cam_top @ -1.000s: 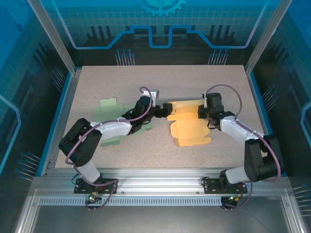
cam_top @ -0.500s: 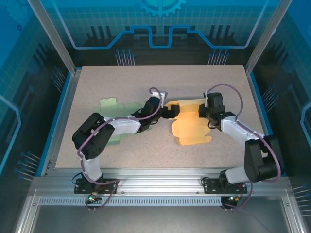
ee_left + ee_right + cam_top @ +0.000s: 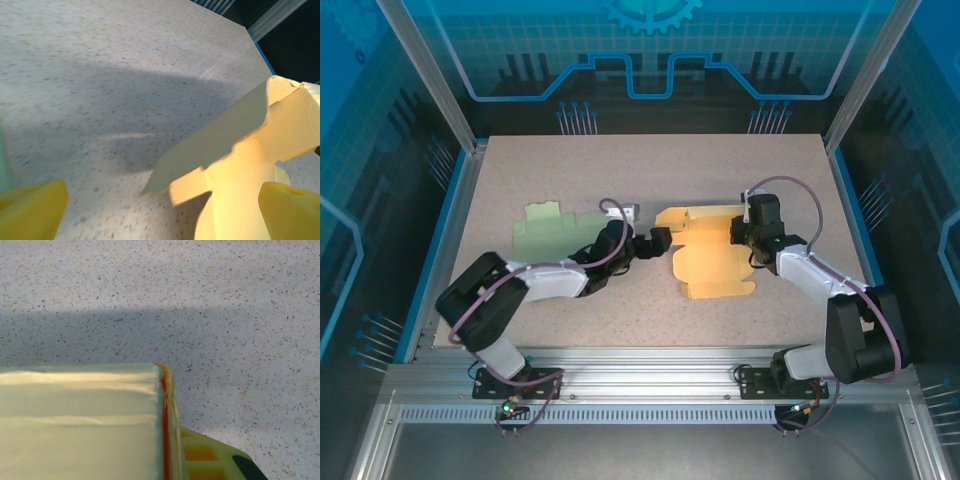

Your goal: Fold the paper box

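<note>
The yellow paper box [image 3: 710, 262] lies partly folded on the table, right of centre. My left gripper [image 3: 659, 240] hovers open just off its left edge. In the left wrist view, the two yellow fingertips [image 3: 31, 210] stand wide apart with nothing between them. A raised flap of the box [image 3: 235, 132] stands ahead of them. My right gripper [image 3: 739, 234] is shut on the box's right side. In the right wrist view, the folded layers of the box [image 3: 80, 425] are pinched beside one yellow-green finger [image 3: 210, 457].
A flat pale green paper blank [image 3: 552, 226] lies on the speckled table [image 3: 570, 165] to the left, partly under my left arm. Aluminium frame posts and blue walls border the table. A metal rail runs along the near edge.
My left gripper reached forward to the box's left flap, then drew back a little to the left and nearer, staying open. The right gripper kept its hold and place.
</note>
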